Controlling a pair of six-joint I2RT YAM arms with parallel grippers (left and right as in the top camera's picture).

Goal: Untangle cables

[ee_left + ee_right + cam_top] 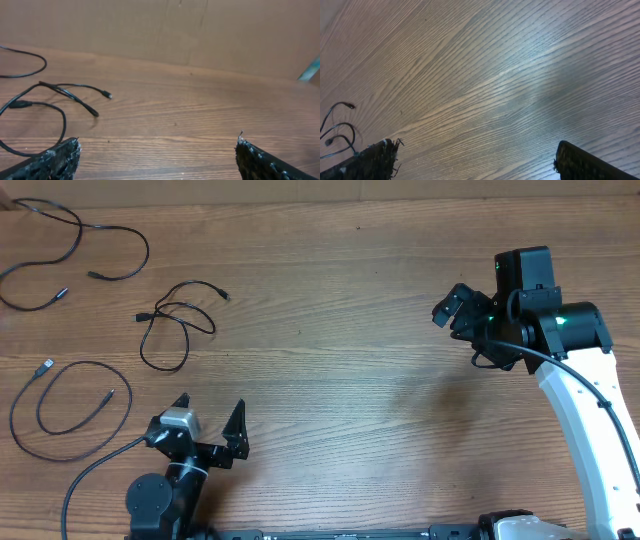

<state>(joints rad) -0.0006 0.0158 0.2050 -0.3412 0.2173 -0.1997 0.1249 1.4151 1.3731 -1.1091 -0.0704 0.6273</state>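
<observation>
On the far left of the table (350, 380) we find the three cables (213, 328), each lying on its own and none crossing another. The upper cable (146, 250) sprawls in wide curves along the back left corner. The lower cable (46, 366) makes a big loop near the front left edge, with a smaller loop inside it. A little to the right, between those two, sits the middle cable (163, 308), which loops over itself and has two small plugs poking out at its ends (the left wrist camera sees them lying flat on the wood).

Next comes the left gripper (211, 406), low at the front edge and just right of the lower cable. Its jaws are spread wide with nothing between them, and it touches no cable.

Across a broad stretch of bare wood we reach the right gripper (455, 310), far from every cable. Its jaws also gape wide with nothing in them, over plain wood grain, and its wrist camera catches only a bit of cable at the left border.
</observation>
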